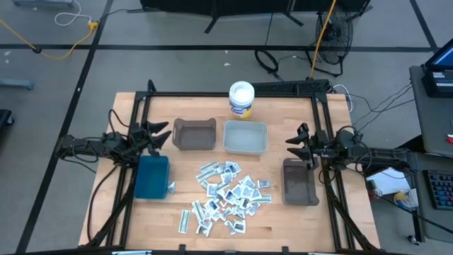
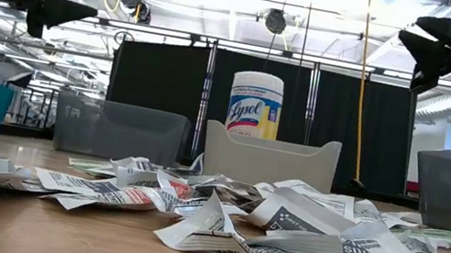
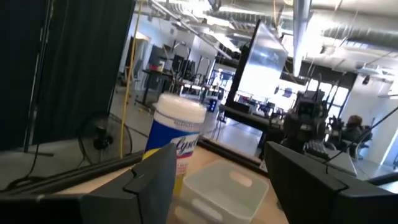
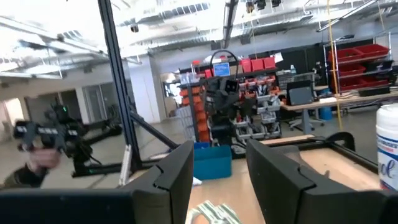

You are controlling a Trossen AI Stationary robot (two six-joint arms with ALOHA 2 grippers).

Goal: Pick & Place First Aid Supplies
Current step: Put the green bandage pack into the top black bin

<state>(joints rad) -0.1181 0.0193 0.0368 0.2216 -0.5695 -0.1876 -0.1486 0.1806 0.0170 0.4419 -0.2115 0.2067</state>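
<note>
Four bins ring the table point(image 1: 283, 219) so drops stay short: teal bin point(image 1: 151, 176) at 9 o'clock, dark bin point(image 1: 194, 134) and clear bin point(image 1: 245, 137) at 12, grey bin point(image 1: 299, 182) at 3. We see the first aid supplies point(image 1: 225, 195) heaped at 6, none sorted. Left gripper point(image 1: 157, 134) hovers at 10, fingers apart, empty. Right gripper point(image 1: 294, 144) hovers at 2, fingers part-spread, empty.

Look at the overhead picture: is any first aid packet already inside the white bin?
No; the white bin shows bare, and the packets lie on the table.
</note>
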